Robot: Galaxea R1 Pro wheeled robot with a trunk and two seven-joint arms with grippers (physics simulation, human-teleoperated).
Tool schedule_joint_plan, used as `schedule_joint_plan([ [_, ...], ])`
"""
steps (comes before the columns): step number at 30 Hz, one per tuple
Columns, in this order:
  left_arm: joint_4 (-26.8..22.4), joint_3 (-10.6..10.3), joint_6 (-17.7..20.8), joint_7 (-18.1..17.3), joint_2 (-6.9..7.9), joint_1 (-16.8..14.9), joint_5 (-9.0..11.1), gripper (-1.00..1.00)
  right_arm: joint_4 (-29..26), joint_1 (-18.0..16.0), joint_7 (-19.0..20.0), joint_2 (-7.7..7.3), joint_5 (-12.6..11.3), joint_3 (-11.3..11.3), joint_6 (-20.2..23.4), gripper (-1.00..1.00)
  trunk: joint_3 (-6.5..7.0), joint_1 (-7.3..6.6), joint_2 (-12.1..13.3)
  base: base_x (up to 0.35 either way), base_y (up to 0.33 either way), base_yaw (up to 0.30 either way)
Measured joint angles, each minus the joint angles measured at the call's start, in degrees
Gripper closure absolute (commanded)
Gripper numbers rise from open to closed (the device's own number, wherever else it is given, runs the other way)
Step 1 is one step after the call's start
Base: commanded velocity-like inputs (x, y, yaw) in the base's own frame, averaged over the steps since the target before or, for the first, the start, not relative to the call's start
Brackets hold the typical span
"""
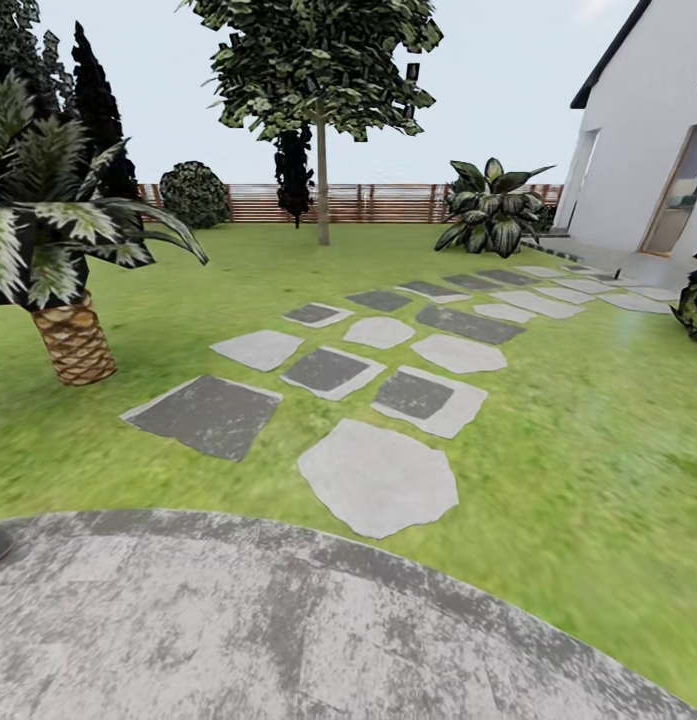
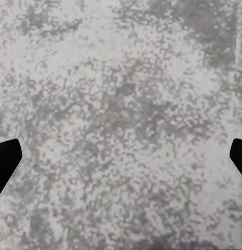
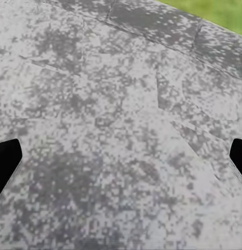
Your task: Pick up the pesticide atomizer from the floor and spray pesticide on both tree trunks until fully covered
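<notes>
One tree (image 1: 318, 60) with a broad blocky green crown stands far ahead on the lawn; its straight grey-brown trunk (image 1: 322, 190) rises in front of the fence. The floor of light and dark grey slabs (image 1: 378, 478) runs across the grass toward the house. The pesticide atomizer is out of view. My left gripper (image 2: 121, 161) hangs open over mottled grey paving, its black fingertips (image 2: 6, 161) wide apart with nothing between them. My right gripper (image 3: 121, 161) is open too, above the same paving near its grass edge.
A round grey paved area (image 1: 288, 620) lies under me. A striped palm plant (image 1: 58, 250) stands at the left, dark columnar trees (image 1: 98, 110) behind it. A slatted fence (image 1: 388, 203) closes the back, and a white house (image 1: 648, 130) stands at the right.
</notes>
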Motion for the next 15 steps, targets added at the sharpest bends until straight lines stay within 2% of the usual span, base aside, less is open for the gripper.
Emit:
schedule_joint_plan([
  [15,0.0,0.0,0.0,0.0,0.0,0.0,0.0,-1.0,0.02,0.0,0.0,0.02,0.03,0.0,0.0,-1.0,0.0,0.0,0.0,0.34,0.0,-0.001],
])
